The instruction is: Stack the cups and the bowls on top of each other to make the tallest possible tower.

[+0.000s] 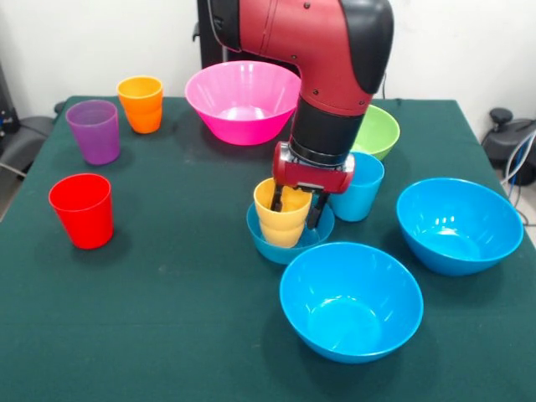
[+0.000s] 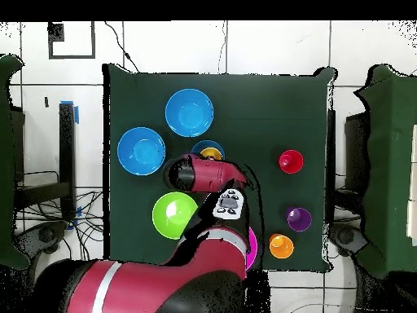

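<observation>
Tool [image 1: 293, 211] | fingers straddle the rim of the yellow-orange plastic cup [image 1: 282, 214], open around its wall | cup stands in the small shallow blue plastic bowl [image 1: 287, 241] | mid green desk [image 1: 167, 310]

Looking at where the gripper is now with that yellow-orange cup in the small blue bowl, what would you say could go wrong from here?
1. The gripper has one finger inside the yellow-orange cup and one outside its rim; lifting away carelessly could drag the cup out of the small blue bowl.
2. The light blue cup stands close beside the gripper, so a sideways move might knock it over.
3. The cup seems to sit off-centre in the shallow bowl, which may leave an unsteady base.
</observation>
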Controlling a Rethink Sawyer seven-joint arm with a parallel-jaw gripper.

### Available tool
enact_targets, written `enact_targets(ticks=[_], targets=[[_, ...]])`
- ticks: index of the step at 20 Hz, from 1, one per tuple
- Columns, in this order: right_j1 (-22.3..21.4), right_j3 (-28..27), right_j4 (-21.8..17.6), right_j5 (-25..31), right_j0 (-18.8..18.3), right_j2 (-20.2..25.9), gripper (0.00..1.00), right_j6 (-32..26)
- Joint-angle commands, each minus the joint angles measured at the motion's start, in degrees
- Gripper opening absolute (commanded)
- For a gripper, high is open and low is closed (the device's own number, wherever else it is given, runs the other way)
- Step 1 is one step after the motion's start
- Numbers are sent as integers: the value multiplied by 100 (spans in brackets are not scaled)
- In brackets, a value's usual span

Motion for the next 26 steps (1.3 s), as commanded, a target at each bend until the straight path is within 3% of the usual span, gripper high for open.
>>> enact_targets(ticks=[1,18,26], targets=[[71,335,181,559,-167,1061,100,680],[-142,393,92,859,-233,1063,100,593],[-166,471,64,732,-307,1162,100,604]])
